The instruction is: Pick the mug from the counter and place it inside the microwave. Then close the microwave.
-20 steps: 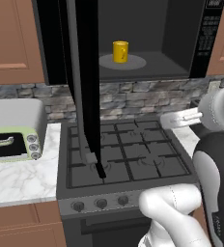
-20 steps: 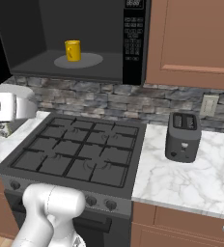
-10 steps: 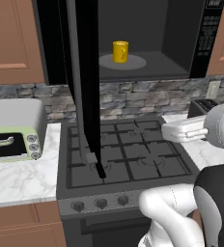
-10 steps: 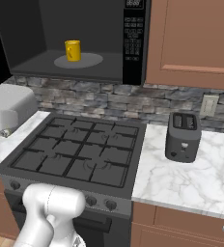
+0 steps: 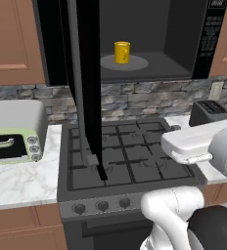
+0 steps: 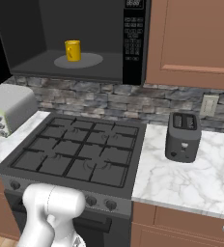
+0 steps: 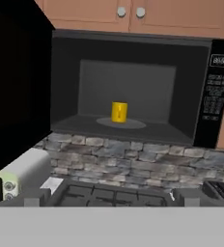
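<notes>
Nearest, the gripper (image 7: 113,198) stands wide and empty, back over the stove (image 5: 125,156). Beyond it, the door (image 5: 88,93) hangs open on the left. Farthest, the mug (image 5: 122,52) sits upright on the turntable (image 5: 135,62) inside the microwave (image 6: 133,43). Placing looks done; only closing remains.

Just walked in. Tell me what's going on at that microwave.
The yellow mug already sits on the turntable inside the microwave, and nothing is holding it. The microwave door hangs wide open over the stovetop. The robot's gripper is open and empty, looking at the microwave from a distance. Closing the door is what remains.
</notes>
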Available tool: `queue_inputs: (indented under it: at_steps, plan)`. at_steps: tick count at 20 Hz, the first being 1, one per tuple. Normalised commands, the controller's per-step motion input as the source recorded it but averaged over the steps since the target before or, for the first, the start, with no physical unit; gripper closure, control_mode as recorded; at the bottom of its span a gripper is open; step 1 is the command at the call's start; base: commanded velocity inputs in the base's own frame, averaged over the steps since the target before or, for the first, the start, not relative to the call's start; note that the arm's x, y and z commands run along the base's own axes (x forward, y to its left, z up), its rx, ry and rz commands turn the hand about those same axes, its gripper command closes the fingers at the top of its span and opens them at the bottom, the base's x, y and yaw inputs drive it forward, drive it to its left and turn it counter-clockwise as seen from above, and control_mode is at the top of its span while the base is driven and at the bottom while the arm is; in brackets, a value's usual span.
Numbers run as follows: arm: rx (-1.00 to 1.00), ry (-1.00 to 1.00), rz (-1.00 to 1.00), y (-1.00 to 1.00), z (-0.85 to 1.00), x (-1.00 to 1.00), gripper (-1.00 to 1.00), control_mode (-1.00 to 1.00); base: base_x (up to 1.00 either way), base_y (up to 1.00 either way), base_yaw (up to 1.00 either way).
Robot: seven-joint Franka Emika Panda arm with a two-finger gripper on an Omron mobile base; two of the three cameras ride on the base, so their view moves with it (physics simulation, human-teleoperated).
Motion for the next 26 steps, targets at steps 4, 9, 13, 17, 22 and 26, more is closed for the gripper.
queue_inputs:
  at_steps: [4,9,13,17,22,26]
  plan:
    - [0.00,-0.18,0.00,0.26,0.44,-0.35,-1.00,-1.00,0.00,0.00,0.00]
    - [0.00,-0.07,0.00,0.23,0.24,-0.61,-1.00,-1.00,0.00,0.00,0.00]
    - [0.00,-0.06,0.00,0.27,0.08,-0.24,-1.00,-1.00,0.00,0.00,0.00]
    - [0.00,-0.08,0.00,0.15,0.00,-0.04,-1.00,-1.00,0.00,0.00,0.00]
    - [0.00,-0.08,-0.04,0.05,0.00,-0.21,-1.00,-1.00,0.00,0.00,0.00]
    - [0.00,-0.10,-0.06,0.14,0.00,-0.47,-1.00,-1.00,0.00,0.00,0.00]
